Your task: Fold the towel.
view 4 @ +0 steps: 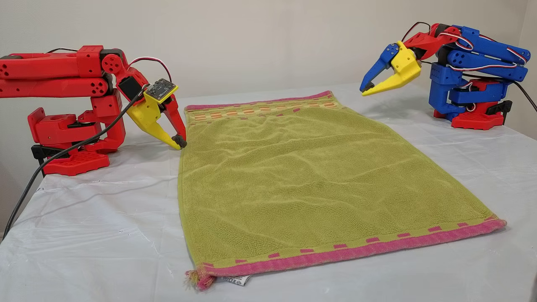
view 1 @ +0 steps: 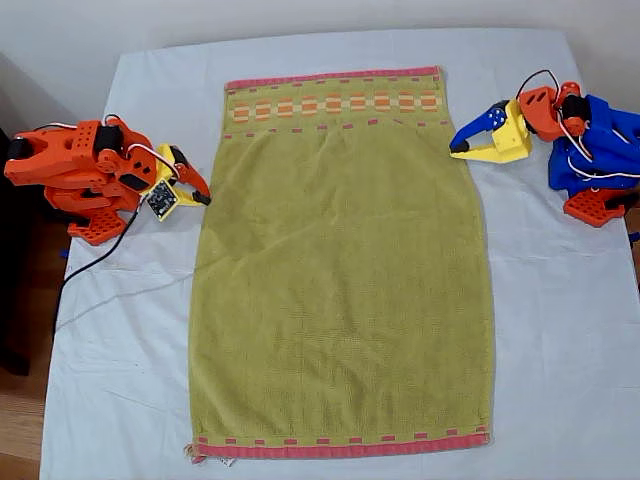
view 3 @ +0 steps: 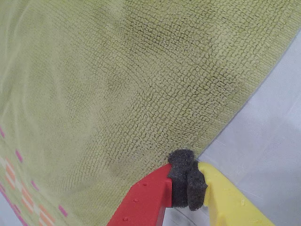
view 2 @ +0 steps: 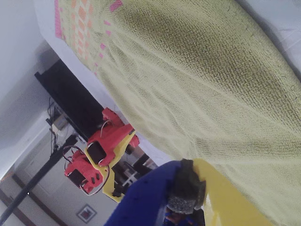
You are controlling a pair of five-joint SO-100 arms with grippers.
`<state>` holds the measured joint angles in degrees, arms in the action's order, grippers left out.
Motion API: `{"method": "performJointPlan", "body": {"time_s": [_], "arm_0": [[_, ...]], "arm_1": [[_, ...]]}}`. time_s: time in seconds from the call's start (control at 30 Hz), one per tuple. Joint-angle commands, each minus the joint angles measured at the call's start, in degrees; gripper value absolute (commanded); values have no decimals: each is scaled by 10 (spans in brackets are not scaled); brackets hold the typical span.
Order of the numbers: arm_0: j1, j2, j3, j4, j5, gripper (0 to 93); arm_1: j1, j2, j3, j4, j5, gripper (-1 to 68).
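Table cover [view 1: 560, 330]: a white sheet spread over the whole table, lightly wrinkled, with both arm bases standing on it.

Towel [view 1: 340, 270]: olive-green terry, lying flat and fully spread in the middle of the sheet, between the two arms. One pink-red hem lies at the far end, with the band of orange-and-cream squares [view 1: 335, 104] just inside it. The other hem lies at the near end. Soft ripples run across the cloth in the other view.

Second arm [view 1: 75, 170]: red-orange, at the exterior view's left, folded low on its base, with a black cable trailing off the table edge.

First arm [view 1: 595, 150]: blue with red parts, at the exterior view's right, also folded back on its base.

My second gripper [view 4: 181, 142]: red and yellow, jaws together, the dark foam pads [view 3: 187, 183] pressed against each other. The tips sit low, just beside the towel's long edge at the exterior view's left, over the sheet. I cannot tell whether they touch the cloth.

My first gripper [view 4: 366, 89]: blue and yellow, jaws together at the tips, raised above the table near the towel's far corner on the exterior view's right, clear of the cloth.

Tag [view 4: 234, 280]: small, white, sticking out from under the near hem at the corner on the exterior view's left, beside a frayed pink tuft.
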<state>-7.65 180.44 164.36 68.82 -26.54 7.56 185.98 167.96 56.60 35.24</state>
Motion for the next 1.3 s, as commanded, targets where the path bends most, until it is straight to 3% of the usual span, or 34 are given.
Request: {"method": "performJointPlan", "body": {"time_s": [0.0, 0.37, 0.5, 0.57, 0.8, 0.93, 1.27], "arm_0": [[-2, 4, 3, -9, -1, 1], [-9, 4, 3, -4, -6, 1], [50, 4, 3, -65, 18, 1], [53, 3, 3, -66, 18, 1], [50, 3, -76, -58, 20, 1], [12, 4, -143, -50, -33, 1], [-12, -33, -243, -27, -62, 1]], "arm_1": [[2, 120, 129, -11, 3, 7], [-4, 120, 129, -21, -4, 5], [-6, 120, 115, 5, -27, 5], [-12, 120, 103, 20, -40, 4], [-42, 120, 40, 74, -19, 1], [-32, 110, 17, 83, 5, 0], [-3, -213, -296, 103, 16, 0]]}}
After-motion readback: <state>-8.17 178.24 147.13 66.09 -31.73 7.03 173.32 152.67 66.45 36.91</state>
